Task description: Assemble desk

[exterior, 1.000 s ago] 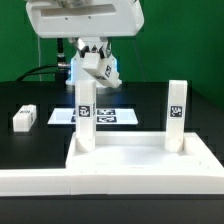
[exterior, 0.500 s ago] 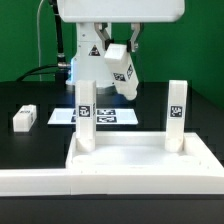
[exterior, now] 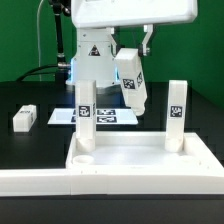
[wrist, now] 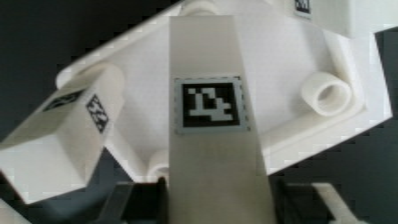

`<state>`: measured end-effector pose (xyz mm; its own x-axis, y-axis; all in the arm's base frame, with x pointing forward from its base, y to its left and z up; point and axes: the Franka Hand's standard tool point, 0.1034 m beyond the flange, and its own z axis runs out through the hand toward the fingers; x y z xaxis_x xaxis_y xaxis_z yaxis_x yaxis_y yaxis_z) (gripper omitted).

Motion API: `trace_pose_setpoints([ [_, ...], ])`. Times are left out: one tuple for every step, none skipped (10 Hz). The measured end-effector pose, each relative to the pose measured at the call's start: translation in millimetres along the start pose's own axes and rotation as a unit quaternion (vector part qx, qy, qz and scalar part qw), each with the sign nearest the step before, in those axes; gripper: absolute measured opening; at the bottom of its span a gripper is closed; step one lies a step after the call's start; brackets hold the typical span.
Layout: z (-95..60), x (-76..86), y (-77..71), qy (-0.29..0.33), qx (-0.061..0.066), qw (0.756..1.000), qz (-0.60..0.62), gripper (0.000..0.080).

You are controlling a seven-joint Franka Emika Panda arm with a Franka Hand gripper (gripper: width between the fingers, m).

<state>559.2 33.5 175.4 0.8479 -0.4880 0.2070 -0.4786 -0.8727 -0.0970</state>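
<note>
The white desk top lies flat near the front, with two tagged legs upright in its far corners, one on the exterior view's left and one on the right. My gripper is shut on a third tagged leg and holds it tilted in the air between and above the two upright legs. In the wrist view the held leg runs out from my gripper over the desk top, beside an empty round socket. A fourth leg lies loose on the table.
The marker board lies flat behind the desk top. A long white rail runs along the front edge and the desk top sits against it. The robot base and cables stand at the back.
My gripper has carried the held leg from the back toward the exterior view's right and nearer to the desk top. The upright legs and the loose leg have not moved.
</note>
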Motion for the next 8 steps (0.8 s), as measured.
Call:
trace_pose_setpoints([
  [-5.6,7.4,-15.2,0.023,0.005,1.000,-0.006,0.0287],
  [-14.8,16.7,-34.8,0.062,0.022,0.998,-0.009,0.0287],
  [-20.8,17.7,-48.5,0.085,0.032,0.996,-0.015,0.0287],
  [-23.7,15.3,-59.3,0.102,0.045,0.994,-0.016,0.0287],
  [-20.4,9.1,-68.5,0.123,0.069,0.990,-0.009,0.0287],
  [-15.7,1.4,-76.8,0.133,0.081,0.988,-0.012,0.0287],
  [-13.8,-1.8,-82.9,0.139,0.090,0.986,-0.007,0.0287],
  [-11.8,-3.9,-86.1,0.142,0.094,0.985,-0.007,0.0287],
])
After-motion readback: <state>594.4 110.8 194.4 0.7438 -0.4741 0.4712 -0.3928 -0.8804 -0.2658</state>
